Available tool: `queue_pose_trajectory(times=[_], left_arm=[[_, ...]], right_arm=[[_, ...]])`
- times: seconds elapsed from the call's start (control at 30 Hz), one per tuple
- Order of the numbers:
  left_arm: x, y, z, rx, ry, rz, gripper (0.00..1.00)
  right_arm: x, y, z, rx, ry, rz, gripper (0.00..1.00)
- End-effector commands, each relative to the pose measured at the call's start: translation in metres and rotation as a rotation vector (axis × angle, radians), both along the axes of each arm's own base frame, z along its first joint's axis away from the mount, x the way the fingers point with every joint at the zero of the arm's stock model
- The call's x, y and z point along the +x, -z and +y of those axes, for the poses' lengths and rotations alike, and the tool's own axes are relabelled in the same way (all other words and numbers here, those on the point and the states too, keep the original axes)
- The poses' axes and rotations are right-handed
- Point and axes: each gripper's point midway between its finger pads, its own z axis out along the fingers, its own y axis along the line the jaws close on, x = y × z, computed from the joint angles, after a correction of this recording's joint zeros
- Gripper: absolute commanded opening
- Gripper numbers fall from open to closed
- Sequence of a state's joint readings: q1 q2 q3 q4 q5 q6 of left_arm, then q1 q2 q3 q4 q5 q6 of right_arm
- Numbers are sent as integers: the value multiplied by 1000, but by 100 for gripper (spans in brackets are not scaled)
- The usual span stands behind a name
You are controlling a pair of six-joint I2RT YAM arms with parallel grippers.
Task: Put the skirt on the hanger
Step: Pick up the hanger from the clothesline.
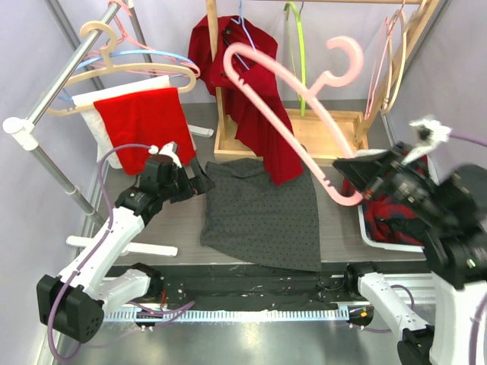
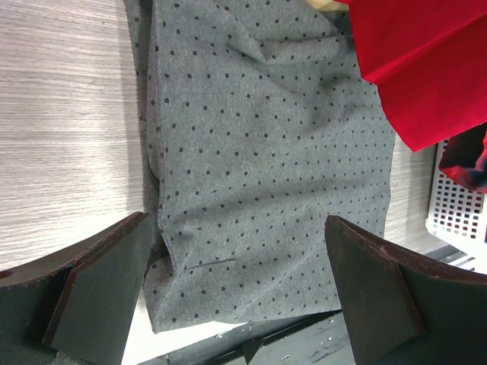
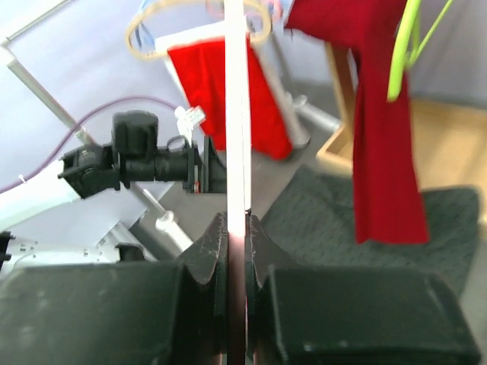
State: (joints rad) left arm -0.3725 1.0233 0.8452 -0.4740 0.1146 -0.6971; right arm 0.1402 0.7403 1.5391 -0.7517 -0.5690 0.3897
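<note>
left gripper (image 1: pixel 201 182): jaws spread wide, at the left edge of the skirt (image 1: pixel 262 214).
skirt: grey, small dark dots, lying flat on the table (image 1: pixel 179 222), slightly rumpled.
hanger (image 3: pixel 237 114): pink, tilted, raised above the skirt.
right gripper (image 3: pixel 237 225): pinching the hanger's bar.

Overhead camera looks down from behind the arms; left wrist views the skirt (image 2: pixel 259 175) closely, right wrist from farther
</note>
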Motion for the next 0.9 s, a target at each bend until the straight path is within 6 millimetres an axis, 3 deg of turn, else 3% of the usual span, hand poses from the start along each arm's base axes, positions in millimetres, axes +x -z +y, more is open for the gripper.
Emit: queue_pose_trajectory(times=[0.0,0.07,0.27,0.33,0.37,0.43,0.47,0.5,0.57,0.7,0.87], left_arm=[[4,-20,6,10,-19,-62,100],[2,-18,8,12,-24,-59,100],[1,-17,-1,-45,-1,-70,100],[3,-28,-10,-104,19,-119,100],[0,-25,-15,-131,37,-114,100],[4,-37,-22,-188,51,-175,100],[2,-35,-25,-221,51,-165,100],[3,-39,-28,-242,58,-185,100],[6,-49,-29,-280,49,-222,100],[3,-61,-29,-325,44,-272,100],[-2,-60,-27,-356,27,-292,100]], right_arm=[[31,44,25,27,-146,150,1],[42,69,28,35,-151,210,1],[48,116,44,104,-208,321,1],[50,127,54,133,-217,362,1],[46,138,68,127,-253,377,1],[56,155,87,134,-226,424,1],[61,162,100,139,-232,423,1],[56,167,117,129,-240,428,1],[62,174,135,144,-253,428,1],[78,182,147,177,-230,446,1],[86,169,158,284,-254,427,1]])
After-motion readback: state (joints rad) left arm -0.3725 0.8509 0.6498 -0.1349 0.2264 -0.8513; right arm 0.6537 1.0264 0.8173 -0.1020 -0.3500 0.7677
